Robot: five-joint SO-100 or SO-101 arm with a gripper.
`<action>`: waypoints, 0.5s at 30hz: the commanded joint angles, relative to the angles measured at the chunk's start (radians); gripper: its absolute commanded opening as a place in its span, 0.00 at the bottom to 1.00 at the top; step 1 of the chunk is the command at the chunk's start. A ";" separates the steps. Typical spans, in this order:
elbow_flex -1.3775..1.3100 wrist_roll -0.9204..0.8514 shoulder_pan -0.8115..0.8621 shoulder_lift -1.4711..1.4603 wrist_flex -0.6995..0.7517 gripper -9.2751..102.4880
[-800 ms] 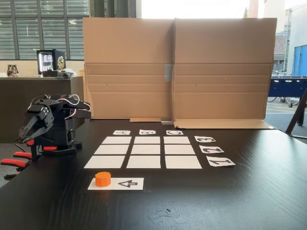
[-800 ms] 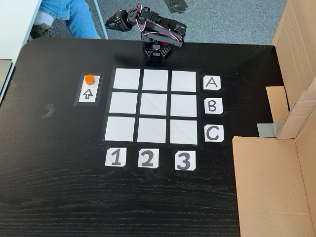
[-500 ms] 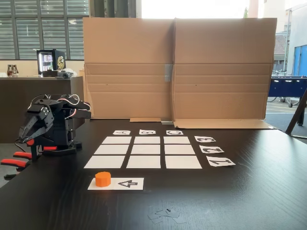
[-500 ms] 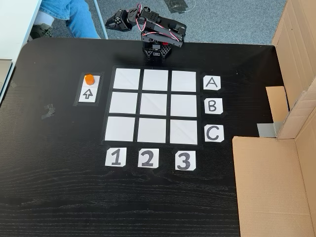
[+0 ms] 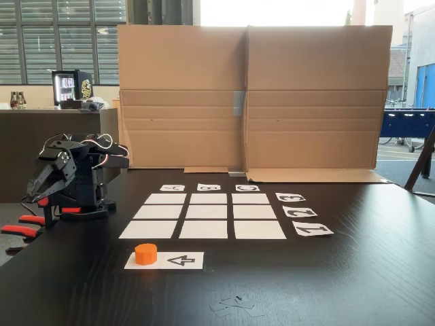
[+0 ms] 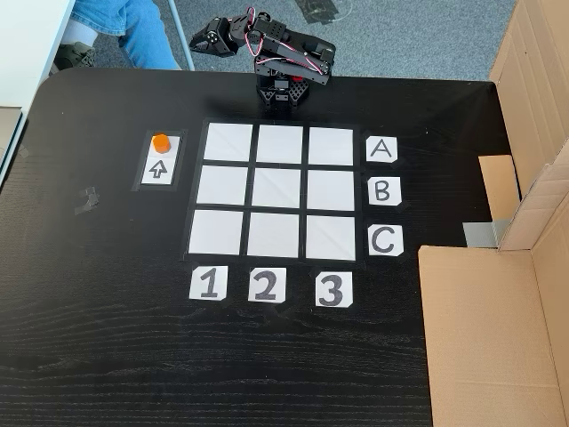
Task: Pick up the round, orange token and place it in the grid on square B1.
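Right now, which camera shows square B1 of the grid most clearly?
The fixed view from above: square B1 lies flat to the camera, in line with the B label and above the 1 label. The low fixed view shows it foreshortened, with the labels skewed.

Office break area: blinds [image 5: 61,34], drinks fridge [image 5: 71,87], foosball table [image 5: 406,124].

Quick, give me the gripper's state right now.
Gripper: folded back at the table edge, holding nothing; its jaws are shut. The token sits on the arrow strip.
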 commanded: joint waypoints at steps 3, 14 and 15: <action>-0.003 -0.006 0.018 0.006 -0.011 0.08; 0.000 -0.021 -0.012 0.006 -0.026 0.08; -0.005 -0.026 -0.014 0.006 -0.025 0.08</action>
